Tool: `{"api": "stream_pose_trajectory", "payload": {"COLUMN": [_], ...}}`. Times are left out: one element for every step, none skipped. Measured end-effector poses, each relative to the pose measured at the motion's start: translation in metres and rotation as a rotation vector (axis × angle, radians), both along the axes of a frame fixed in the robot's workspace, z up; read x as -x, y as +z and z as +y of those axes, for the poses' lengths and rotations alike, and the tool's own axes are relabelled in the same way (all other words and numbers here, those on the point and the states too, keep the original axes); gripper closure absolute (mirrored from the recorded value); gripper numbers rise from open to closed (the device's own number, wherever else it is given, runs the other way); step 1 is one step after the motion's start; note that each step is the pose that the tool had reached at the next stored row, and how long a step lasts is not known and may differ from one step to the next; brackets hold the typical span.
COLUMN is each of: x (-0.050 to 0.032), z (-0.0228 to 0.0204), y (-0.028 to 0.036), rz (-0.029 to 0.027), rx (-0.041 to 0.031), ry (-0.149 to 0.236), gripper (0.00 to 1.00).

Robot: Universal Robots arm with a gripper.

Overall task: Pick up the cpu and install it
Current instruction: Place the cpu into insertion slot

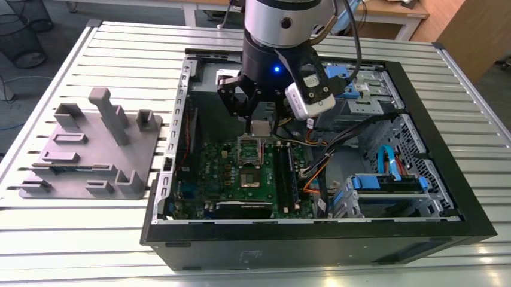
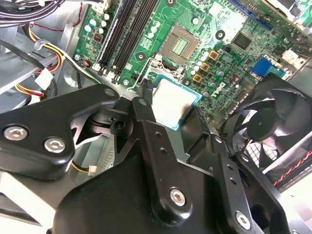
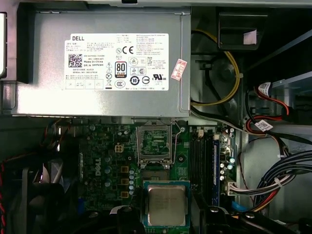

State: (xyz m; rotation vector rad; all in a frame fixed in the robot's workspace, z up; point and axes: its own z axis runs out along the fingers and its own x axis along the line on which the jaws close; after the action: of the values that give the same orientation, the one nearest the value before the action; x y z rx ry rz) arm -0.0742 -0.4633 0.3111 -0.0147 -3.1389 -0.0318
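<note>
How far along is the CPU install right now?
Pick-up looks done: the tool grips the small flat square silver-topped chip, apparently held above the green motherboard. Left: seating it, since the metal-framed socket stands open and empty.

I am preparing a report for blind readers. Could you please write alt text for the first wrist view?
The cpu, a square chip with a silver top, sits between black jaws over a green motherboard, near the open socket. Beyond the board lies a grey power supply with a white label, and bundled cables run alongside.
</note>
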Motion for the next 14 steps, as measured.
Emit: {"api": "stream_pose_trajectory", "payload": {"x": [0.0,0.0,0.0,0.0,0.0,0.0001,0.0001,0.0001,0.0,0.0001,0.0,0.0,0.0,0.0], "z": [0.0,0.0,0.0,0.0,0.0,-0.0001,-0.0003,-0.0005,-0.0007,-0.001,-0.0011,-0.0013,-0.0014,-0.0014], "y": [0.0,0.0,0.0,0.0,0.0,-0.0002,-0.0003,-0.0003,-0.0004,-0.0004,-0.0004,-0.0004,-0.0005,-0.0005], "rz": [0.0,0.0,0.0,0.0,0.0001,0.0001,0.0,0.0,0.0,0.0,0.0,0.0,0.0,0.0], "rx": [0.0006,0.0013,0.0013,0.0014,0.0015,0.0013,0.0011,0.0012,0.0012,0.0013,0.0013,0.0013,0.0013,0.0013], "ry": [0.0,0.0,0.0,0.0,0.0,0.0,0.0,0.0,0.0,0.0,0.0,0.0,0.0,0.0], "gripper": [0.53,0.53,0.53,0.53,0.53,0.53,0.53,0.53,0.53,0.53,0.53,0.53,0.53,0.53]}}
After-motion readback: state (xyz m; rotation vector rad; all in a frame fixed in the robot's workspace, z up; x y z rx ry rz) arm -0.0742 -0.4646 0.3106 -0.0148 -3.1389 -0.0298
